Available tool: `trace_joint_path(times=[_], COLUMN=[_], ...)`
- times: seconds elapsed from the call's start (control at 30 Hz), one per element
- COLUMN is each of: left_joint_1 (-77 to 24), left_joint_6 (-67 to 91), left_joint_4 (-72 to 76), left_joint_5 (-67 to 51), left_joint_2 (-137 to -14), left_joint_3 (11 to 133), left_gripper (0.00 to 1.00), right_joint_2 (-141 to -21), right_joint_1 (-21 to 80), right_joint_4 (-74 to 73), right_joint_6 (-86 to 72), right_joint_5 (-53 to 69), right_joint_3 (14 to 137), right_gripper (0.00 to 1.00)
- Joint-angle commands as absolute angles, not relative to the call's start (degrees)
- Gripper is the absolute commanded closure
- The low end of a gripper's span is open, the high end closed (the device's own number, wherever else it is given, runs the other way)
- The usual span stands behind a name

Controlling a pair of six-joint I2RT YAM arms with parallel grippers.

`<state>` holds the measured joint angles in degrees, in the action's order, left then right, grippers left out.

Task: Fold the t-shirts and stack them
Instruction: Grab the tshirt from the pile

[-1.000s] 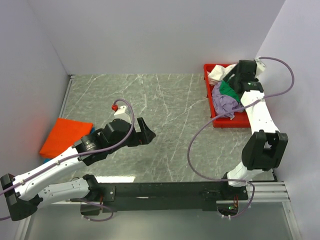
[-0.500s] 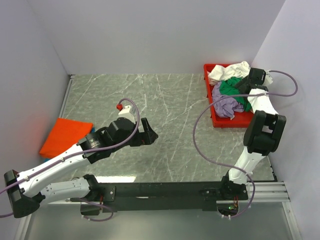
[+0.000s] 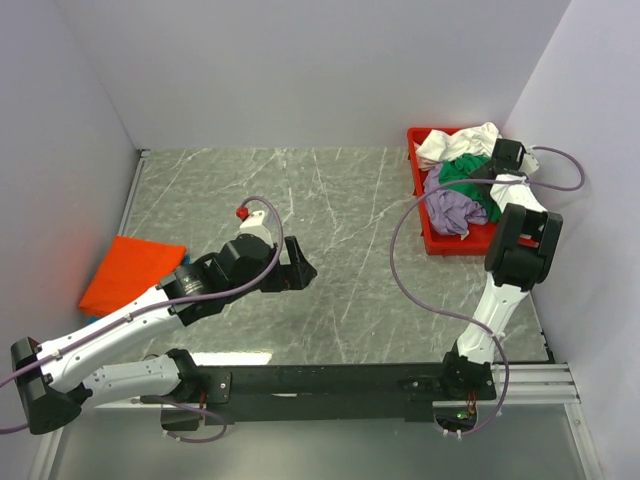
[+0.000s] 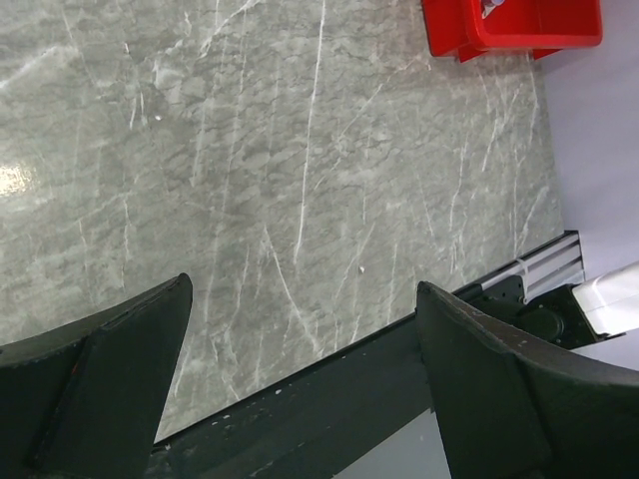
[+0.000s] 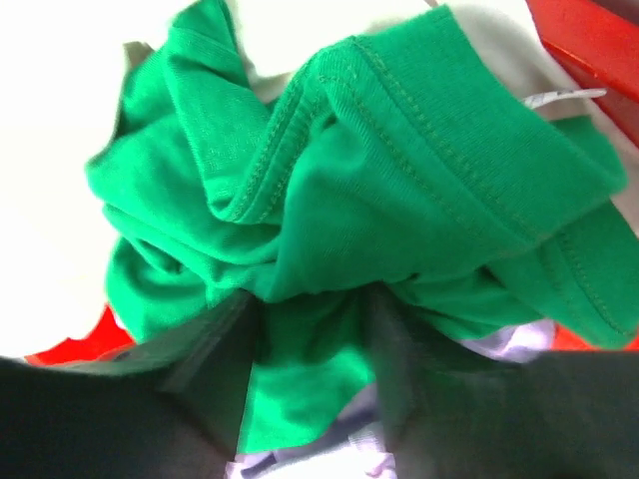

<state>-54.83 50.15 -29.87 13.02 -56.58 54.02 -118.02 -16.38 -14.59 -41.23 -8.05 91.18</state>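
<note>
Cloth fills the red tray (image 3: 418, 185), which sits in the far right corner of the bench (image 3: 330, 200), with its right side close to the wall. Inside it the cream-white t-shirt (image 3: 452, 143) lies at the back, the green t-shirt (image 3: 462, 172) in the middle and the lavender t-shirt (image 3: 450, 210) at the front. All three are crumpled and touch each other.

The right gripper (image 5: 310, 344) is low in the tray, on the green t-shirt. In the right wrist view its jaws stand on both sides of a bunched fold of green cloth, and the cloth fills the gap between them. I cannot tell if they already press it. The red rim of the tray shows close beside the cloth.

The left gripper (image 3: 298, 265) hangs over the middle of the bench, jaws wide apart and holding nothing. A broad stretch of bare grey marble runs from it to the left rim of the tray. In the left wrist view the black rail (image 4: 300, 409) along the near edge passes just under the jaws.

The orange t-shirt (image 3: 132, 272), folded flat, lies at the left edge of the bench beside the wall, well apart from both grippers.
</note>
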Motion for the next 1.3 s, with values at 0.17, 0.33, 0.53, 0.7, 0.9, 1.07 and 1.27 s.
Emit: trace_joint_path(times=[0.17,0.33,0.53,0.7,0.9,1.07,1.27], left_joint_1=[-53.70,-53.09,-53.00,-52.91,-52.65,-52.30,-51.68], left_joint_6=[47.29,47.02,46.93,46.76,46.67,46.85,47.37], left_joint_4=[-28.30,-27.69,-26.89,-26.89,-26.54,-26.37,-26.28], left_joint_5=[11.95,10.90,9.93,9.76,9.93,10.20,10.37], left_joint_2=[-56.34,-56.60,-57.04,-57.83,-59.06,-59.94,-60.12], left_joint_3=[56.60,56.95,57.30,58.27,59.50,60.20,60.47], left_gripper=[0.00,0.01,0.01,0.00,0.00,0.01,0.01], right_joint_2=[-112.68,-104.97,-95.73,-88.96,-83.77,-81.91,-81.21], right_joint_1=[-16.44,-13.46,-8.71,-5.19,1.30,5.97,11.24], right_joint_4=[-9.22,-10.11,-7.92,-6.85,-8.26,-9.49,-10.90], right_joint_6=[-42.45,-39.91,-36.83,-33.67,-27.61,-23.39,-19.25], right_joint_5=[-9.92,-16.42,-24.69,-30.22,-34.62,-36.03,-34.10], right_joint_3=[90.18,89.21,85.00,83.67,89.29,99.47,110.82], right_gripper=[0.99,1.00,1.00,1.00,1.00,1.00,1.00])
